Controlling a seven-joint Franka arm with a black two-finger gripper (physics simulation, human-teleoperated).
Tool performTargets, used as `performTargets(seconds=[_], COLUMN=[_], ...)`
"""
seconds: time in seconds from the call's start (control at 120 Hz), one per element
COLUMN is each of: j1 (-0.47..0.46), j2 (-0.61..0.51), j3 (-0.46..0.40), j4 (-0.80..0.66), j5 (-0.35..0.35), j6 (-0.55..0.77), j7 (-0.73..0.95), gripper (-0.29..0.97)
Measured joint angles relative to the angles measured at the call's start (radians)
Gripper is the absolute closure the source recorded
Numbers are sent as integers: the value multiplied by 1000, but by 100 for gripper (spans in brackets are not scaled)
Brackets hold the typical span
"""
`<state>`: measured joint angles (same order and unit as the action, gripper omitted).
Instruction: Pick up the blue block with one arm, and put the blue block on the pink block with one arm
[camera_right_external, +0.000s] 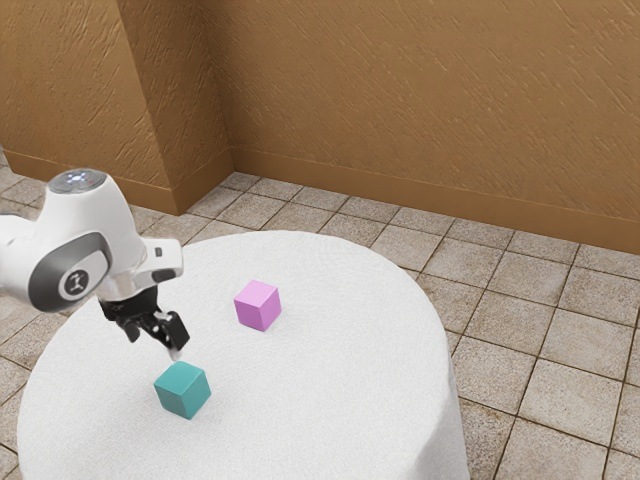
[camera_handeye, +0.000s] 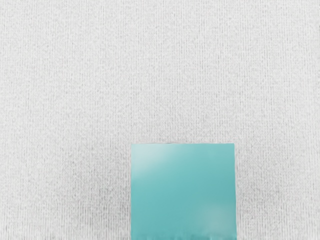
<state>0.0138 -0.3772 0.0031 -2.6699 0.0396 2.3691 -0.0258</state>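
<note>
A white robot arm (camera_right_external: 75, 250) comes in from the exterior view's left, over a round table (camera_right_external: 330, 400) covered in white textured cloth. On a grey round cap (camera_right_external: 72, 282) at one arm joint there is a small dark mark, too small to read as letters. Neither block carries any visible writing.

The black gripper (camera_right_external: 157, 342) hangs at the end of the arm and points down toward the table. Its two fingers stand moderately apart with nothing between them. One finger has a pale tip, and this lies just above and beside the upper corner of the blue block (camera_right_external: 183, 389). From this side view it cannot be told whether the tip touches the block or only hovers over it.

The blue block is a blue-green cube. It rests flat on the cloth well in from the table's front edge, toward the exterior view's left. The pink block (camera_right_external: 257, 304) is a cube of about the same size. It sits on the cloth farther back, toward the exterior view's right, and is apart from the blue block.

In the wrist view, the blue block (camera_handeye: 182, 192) appears as a flat blue-green square just under the hand. White cloth (camera_handeye: 150, 70) spreads out beyond it.

Behind the table are a beige tiled floor (camera_right_external: 520, 290) and brown textured walls (camera_right_external: 420, 90).
</note>
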Motion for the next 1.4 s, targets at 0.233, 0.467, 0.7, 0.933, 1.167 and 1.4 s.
performTargets(seconds=[0.233, 0.467, 0.7, 0.933, 1.167, 1.4], j1=[0, 0, 0, 0, 0, 0], j2=[26, 74, 119, 112, 133, 152], j3=[-8, -12, -12, -13, -15, -23], j4=[-30, -31, -30, -45, -56, -55], j5=[-6, -5, -25, -35, -37, -38], j6=[30, 89, 138, 158, 183, 227], j7=[22, 99, 150, 184, 208, 224], gripper=[0, 0, 0, 0, 0, 0])
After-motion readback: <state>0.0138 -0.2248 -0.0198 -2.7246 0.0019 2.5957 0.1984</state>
